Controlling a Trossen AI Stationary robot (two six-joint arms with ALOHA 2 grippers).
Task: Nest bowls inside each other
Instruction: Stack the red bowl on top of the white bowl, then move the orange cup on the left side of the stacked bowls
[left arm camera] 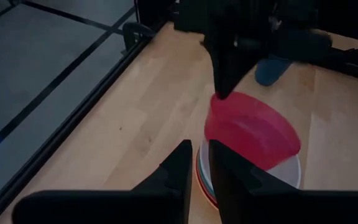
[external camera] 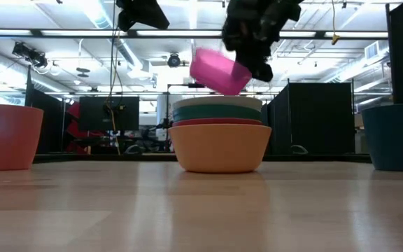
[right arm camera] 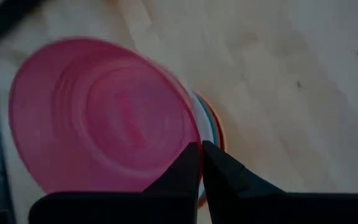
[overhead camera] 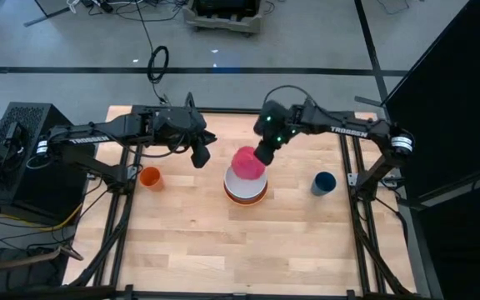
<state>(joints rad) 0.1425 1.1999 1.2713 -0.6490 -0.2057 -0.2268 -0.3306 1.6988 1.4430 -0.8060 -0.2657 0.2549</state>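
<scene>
A small pink bowl [overhead camera: 247,161] hangs tilted over a stack of bowls [overhead camera: 245,193] at the table's middle, with my right gripper [right arm camera: 201,144] shut on it. In the stack, the orange-yellow bowl [external camera: 219,150] stands on the table. The red [external camera: 219,123], teal [external camera: 219,112] and white [external camera: 215,103] bowls are nested in it. My left gripper [left arm camera: 199,144] hangs slightly open and empty above the table, left of the stack and toward the far edge. My right gripper pinches the pink bowl's rim [right arm camera: 188,140] between its two fingers, on the bowl's right side. The fingers slant down from the table's far right. The bowl is lifted and tilted, its opening up and toward the right and its low edge [external camera: 224,92] just above the white bowl.
A small orange cup [overhead camera: 150,177] stands left of the stack and a dark blue cup [overhead camera: 323,182] right of it, both upright. Bare wooden table top [overhead camera: 240,250] stretches toward the near edge.
</scene>
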